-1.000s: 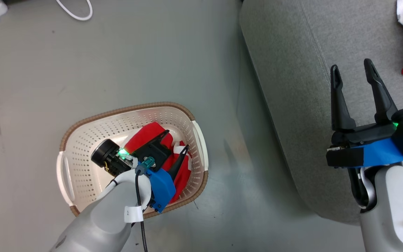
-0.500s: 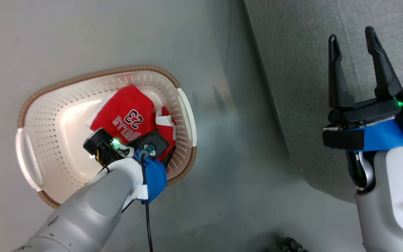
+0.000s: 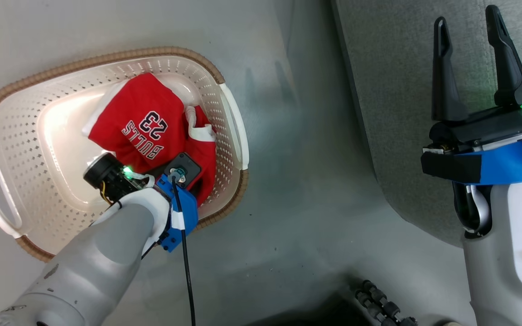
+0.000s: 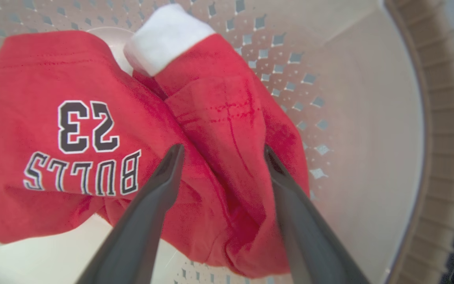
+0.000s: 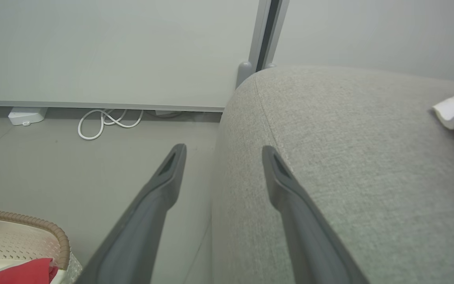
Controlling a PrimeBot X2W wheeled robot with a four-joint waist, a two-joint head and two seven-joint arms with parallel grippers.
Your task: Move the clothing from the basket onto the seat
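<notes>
Left tool (image 4: 223,150) now deeper in the basket (image 3: 107,56), down onto the clothing (image 3: 136,108), lettering newly uncovered.

Beneath me, the grey floor (image 3: 297,190) carries the basket (image 3: 107,58) on my left and the seat (image 3: 401,90) on my right, apart. By the wall lie a white cable (image 5: 110,120) and a small white box (image 5: 26,115).
</notes>
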